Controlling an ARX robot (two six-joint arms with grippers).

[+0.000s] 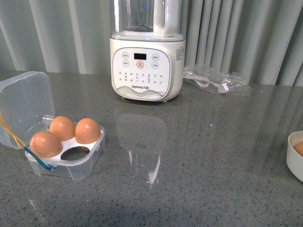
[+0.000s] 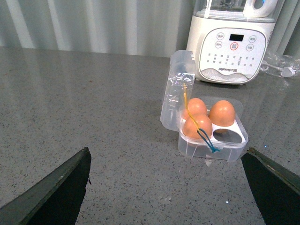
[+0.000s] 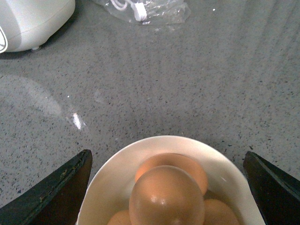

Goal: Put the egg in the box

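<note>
The clear box [image 1: 71,163] stands open at the table's left, lid [image 1: 23,106] tilted back, with yellow and blue cords. It holds three brown eggs [image 1: 75,131]; its front right hollow [image 1: 75,152] is bare. The left wrist view shows the box [image 2: 234,147] ahead of my open, empty left gripper [image 2: 167,150], well apart from it. My open right gripper [image 3: 166,152] hovers over a white bowl [image 3: 117,161] holding several brown eggs; the top egg [image 3: 166,199] lies between the fingers, untouched. The bowl [image 1: 293,163] shows at the front view's right edge. Neither gripper shows in the front view.
A white blender [image 1: 147,61] stands at the back centre, also in the left wrist view [image 2: 232,47]. A crumpled clear bag with a white cable [image 1: 218,81] lies to its right. Grey curtains hang behind the grey speckled table.
</note>
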